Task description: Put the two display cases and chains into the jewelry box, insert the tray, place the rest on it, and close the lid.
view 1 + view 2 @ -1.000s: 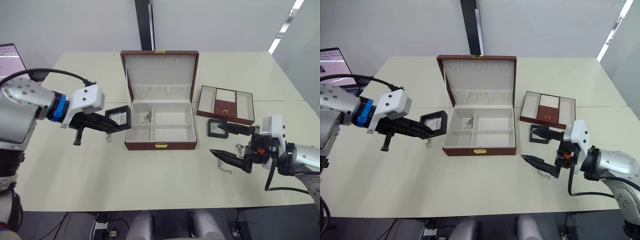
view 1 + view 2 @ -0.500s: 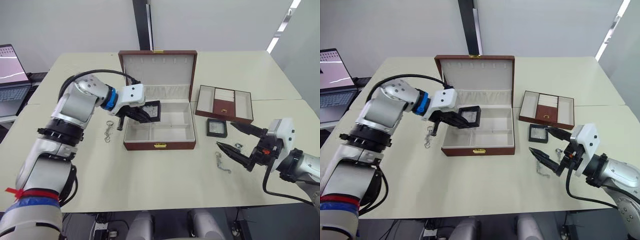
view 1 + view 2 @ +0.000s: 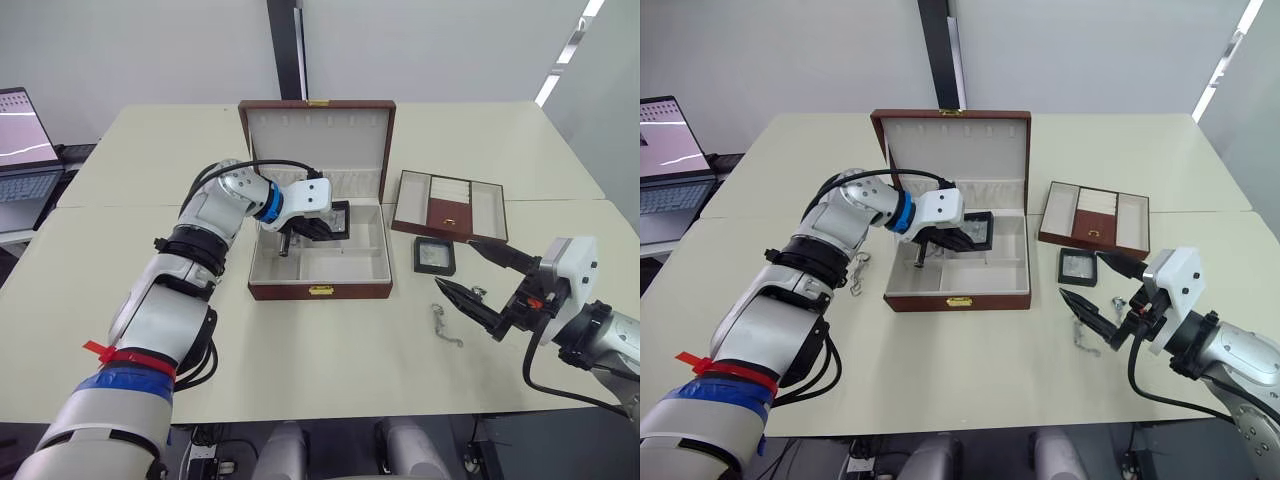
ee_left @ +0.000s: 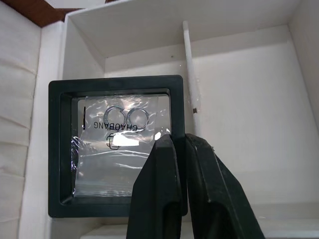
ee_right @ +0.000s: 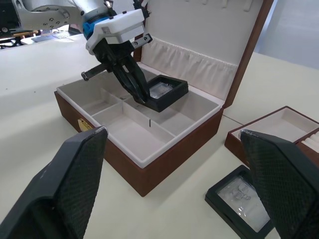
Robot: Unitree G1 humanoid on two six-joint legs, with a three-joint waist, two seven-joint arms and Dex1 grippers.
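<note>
- Over the centre of the frame, inside the open jewelry box [image 3: 318,262], the left gripper [image 3: 322,228] pinches the frame edge of one display case [image 3: 337,220], its two black fingers [image 4: 164,189] closed tight on the rim, the case tilted above the box's rear right compartment.
- In the left wrist view the held case shows a clear window over a small plastic bag with two rings; the case looks light and rigid, with a smooth window likely to scuff or slip, so the black frame edge is the sound place to grip.
- At the lower right of the frame the right gripper [image 3: 478,277] hovers empty above the table [image 3: 120,330], its fingers spread wide apart.
- Just up and left of that gripper lies the second display case [image 3: 434,256], flat on the table, in front of the tray [image 3: 450,207].
- There are three chains: one [image 3: 444,324] at lower right, just left of the right gripper, another [image 3: 856,273] left of the box, and a third in the box's rear left compartment; thin and limp, they will likely bunch and slide, and are best pinched at a ring or clasp.
- A small metal piece [image 3: 477,293] sits between the right gripper's fingers on the table; what it is cannot be told.
- Count: two cases, three chains, one tray, one box, its lid [image 3: 318,140] standing open at upper centre.
</note>
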